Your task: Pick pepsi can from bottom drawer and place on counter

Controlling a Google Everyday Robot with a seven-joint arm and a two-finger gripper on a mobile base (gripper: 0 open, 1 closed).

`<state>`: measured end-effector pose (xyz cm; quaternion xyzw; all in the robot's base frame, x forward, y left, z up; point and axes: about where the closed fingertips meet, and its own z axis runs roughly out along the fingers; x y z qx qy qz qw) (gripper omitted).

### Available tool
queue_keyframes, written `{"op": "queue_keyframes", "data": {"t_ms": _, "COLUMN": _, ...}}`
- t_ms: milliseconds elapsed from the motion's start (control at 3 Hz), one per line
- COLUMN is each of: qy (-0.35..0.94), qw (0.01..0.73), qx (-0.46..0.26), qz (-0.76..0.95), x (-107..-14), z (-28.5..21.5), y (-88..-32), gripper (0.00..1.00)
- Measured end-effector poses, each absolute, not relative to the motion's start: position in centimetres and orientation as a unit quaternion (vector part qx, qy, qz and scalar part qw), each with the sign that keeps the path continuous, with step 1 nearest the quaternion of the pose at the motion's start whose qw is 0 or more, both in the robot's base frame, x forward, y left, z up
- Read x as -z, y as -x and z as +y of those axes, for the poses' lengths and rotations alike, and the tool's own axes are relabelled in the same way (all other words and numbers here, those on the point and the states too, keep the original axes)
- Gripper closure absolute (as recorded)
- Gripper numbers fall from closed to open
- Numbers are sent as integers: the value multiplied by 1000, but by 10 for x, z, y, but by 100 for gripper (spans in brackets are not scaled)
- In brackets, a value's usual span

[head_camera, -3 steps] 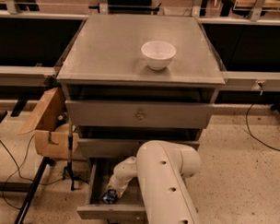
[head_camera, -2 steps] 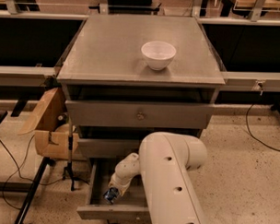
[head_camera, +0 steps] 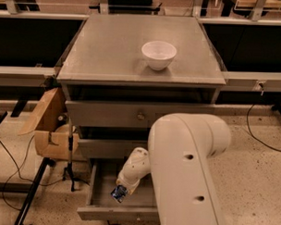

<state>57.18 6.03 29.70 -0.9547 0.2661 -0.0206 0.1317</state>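
The bottom drawer [head_camera: 100, 196] stands pulled open at the foot of the grey cabinet. My white arm reaches down into it, and my gripper [head_camera: 121, 191] is at the end of the wrist, low inside the drawer. The pepsi can [head_camera: 118, 193], small and blue with light markings, sits right at the gripper's tip, a little above the drawer floor. The counter [head_camera: 110, 48] is the flat grey top of the cabinet, well above the gripper.
A white bowl [head_camera: 158, 55] stands on the counter, right of centre. The two upper drawers [head_camera: 131, 116] are closed. An open cardboard box [head_camera: 50, 125] and a thin black stand [head_camera: 70, 158] are to the left of the cabinet. Cables lie on the speckled floor.
My arm has come closer to the camera and fills more of the view. The wrist and the blue can have risen slightly inside the drawer.
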Motion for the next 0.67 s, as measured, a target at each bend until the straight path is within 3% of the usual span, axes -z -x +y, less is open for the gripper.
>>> {"op": "queue_keyframes", "data": {"t_ms": 333, "qy": 954, "qw": 96, "qx": 39, "qz": 281, "x": -356, "z": 23, "y": -540, "gripper": 100}}
{"op": "queue_keyframes", "data": {"t_ms": 667, "qy": 956, "qw": 4, "qx": 26, "qz": 293, "x": -423, "z": -32, "y": -450, "gripper": 100}}
